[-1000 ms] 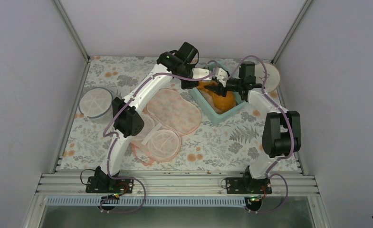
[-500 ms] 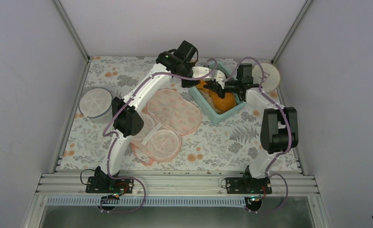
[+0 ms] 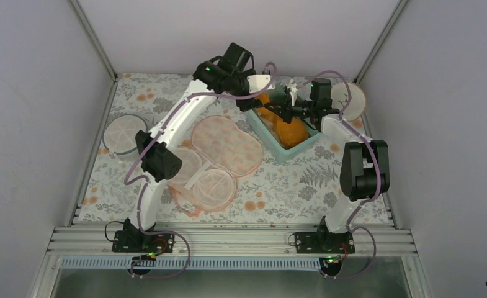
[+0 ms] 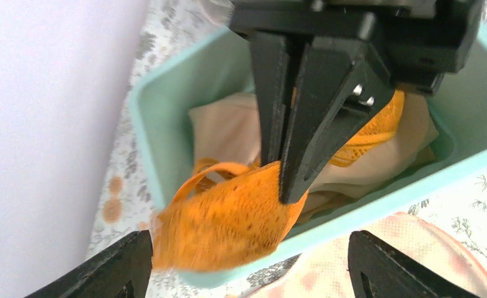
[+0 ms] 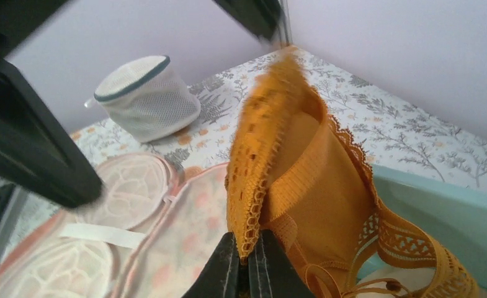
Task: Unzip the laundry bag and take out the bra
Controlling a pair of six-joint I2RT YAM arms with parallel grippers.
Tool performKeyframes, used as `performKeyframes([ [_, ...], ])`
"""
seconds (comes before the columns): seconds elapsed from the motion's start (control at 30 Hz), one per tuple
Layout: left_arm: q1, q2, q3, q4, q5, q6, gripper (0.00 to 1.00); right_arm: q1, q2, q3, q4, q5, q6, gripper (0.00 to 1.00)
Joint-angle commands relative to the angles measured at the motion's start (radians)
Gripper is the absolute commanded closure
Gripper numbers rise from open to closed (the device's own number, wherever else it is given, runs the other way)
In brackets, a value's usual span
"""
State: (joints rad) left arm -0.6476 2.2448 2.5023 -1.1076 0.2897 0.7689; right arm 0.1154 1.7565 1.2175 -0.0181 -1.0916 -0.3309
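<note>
Pinching bra [image 5: 303, 186], right end effector [image 5: 248, 246] clamped.

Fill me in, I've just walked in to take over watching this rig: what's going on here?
The laundry bag lies unzipped and spread open on the table. The right arm's fingers are shut on the lace edge of the orange bra, holding one end of it up above the teal bin, which also holds a pale beige garment. The left arm's fingers hang close by, spread wide and gripping nothing.
</note>
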Motion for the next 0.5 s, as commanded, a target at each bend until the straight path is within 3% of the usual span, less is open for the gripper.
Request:
performKeyframes([
  [0.0,0.044,-0.119,-0.004,0.031,0.018,-0.061,0.19,-0.006,-0.027,-0.032,0.139,-0.046,0.317,0.96],
  [0.13,0.103,-0.149,-0.028,0.043,0.031,-0.093,0.07,-0.006,-0.016,-0.033,0.162,-0.023,0.452,0.96],
  [0.47,0.182,-0.219,-0.174,0.072,0.080,-0.121,0.04,-0.017,0.141,0.026,0.136,0.049,0.605,0.96],
])
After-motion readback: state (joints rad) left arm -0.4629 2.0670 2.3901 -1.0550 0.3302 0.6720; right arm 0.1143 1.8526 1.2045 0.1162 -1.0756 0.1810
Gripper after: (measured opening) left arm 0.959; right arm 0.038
